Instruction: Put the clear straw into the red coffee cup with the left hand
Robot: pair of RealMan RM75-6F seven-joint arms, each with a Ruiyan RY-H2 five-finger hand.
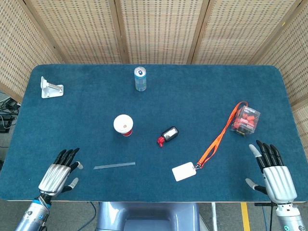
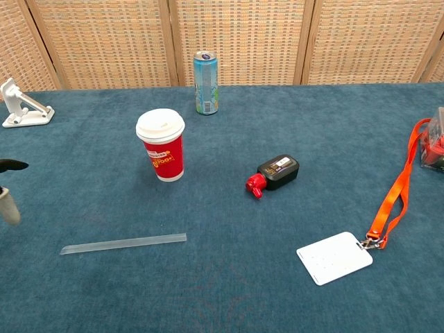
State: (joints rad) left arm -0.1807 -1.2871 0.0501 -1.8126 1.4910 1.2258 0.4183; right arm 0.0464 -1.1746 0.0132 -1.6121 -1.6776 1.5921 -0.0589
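On blue table, red coffee cup (image 2: pixel 160 146) label unreadable, clear straw (image 2: pixel 123 243) flat, left robot hand (image 1: pixel 58 173) spread wide.

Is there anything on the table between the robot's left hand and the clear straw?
No. In the head view, only bare blue table lies between the left hand and the clear straw. They are apart, not touching.
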